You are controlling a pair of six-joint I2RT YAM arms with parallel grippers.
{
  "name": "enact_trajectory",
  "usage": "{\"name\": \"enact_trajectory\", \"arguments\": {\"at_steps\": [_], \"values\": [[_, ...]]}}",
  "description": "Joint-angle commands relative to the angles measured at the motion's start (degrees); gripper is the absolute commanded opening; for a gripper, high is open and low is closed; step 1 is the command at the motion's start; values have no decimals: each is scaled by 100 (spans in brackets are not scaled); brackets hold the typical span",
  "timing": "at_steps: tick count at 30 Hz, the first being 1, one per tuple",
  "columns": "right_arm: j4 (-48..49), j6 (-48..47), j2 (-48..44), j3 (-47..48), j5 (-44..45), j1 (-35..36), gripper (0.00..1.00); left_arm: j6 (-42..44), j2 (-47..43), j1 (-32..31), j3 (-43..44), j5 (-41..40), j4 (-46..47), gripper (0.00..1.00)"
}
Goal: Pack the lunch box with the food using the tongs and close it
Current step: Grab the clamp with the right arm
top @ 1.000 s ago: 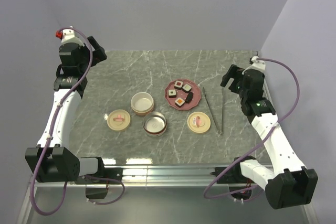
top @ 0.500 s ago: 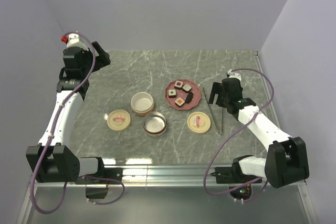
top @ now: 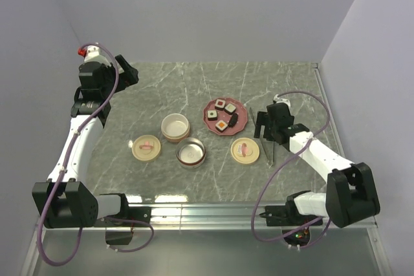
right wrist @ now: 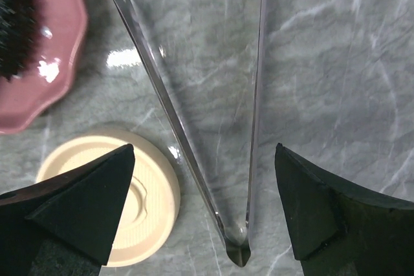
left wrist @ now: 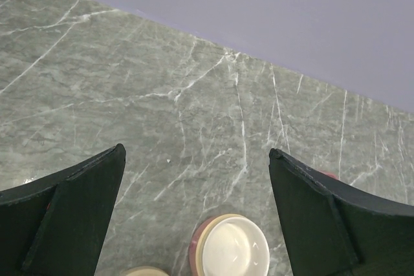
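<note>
My right end effector (right wrist: 204, 179) is spread wide and holds nothing. It hangs over the tongs (right wrist: 169, 109), which lie flat on the bench (right wrist: 336, 63). In the wrist view their joined tip sits at the lower centre of the frame, and the two thin arms fan out toward the upper edge. Both arms fall between my fingers (right wrist: 84, 205), and I see no contact with either.

The risk, as I judge it, starts here. The tongs are slim, shiny and flush with the stone, so my fingers could skate over them or catch only one arm. I am also close to the joined end, and a grip there would leave me little leverage to squeeze the tips shut on anything. A sideways nudge could push the tongs into the cream lid (right wrist: 152, 205) at the lower left, which lies just beside one arm.

Further up that frame, at the upper left, is the rim of the red plate (right wrist: 58, 50). In the top view the food (top: 222, 116), five small sushi pieces, sits on it, near the tongs' open end. A clumsy lift could sweep the tips across that plate.

Left of the plate in the top view stand the cream bowl (top: 175, 126) and the steel-lined bowl (top: 191, 152), both uncovered and unfilled. Farthest off, at the upper left, my left end effector (top: 126, 72) hangs spread and unloaded, well apart from everything.
</note>
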Motion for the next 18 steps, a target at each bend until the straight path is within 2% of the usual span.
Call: {"name": "enact_trajectory", "arguments": {"at_steps": [1,18], "values": [[-242,125,210,243,-56,82,96,-54,-170,-22,18,181,280,100],[-611,301,1054,559,49,109,96,-89,-258,-22,-158,163,376,100]]}}
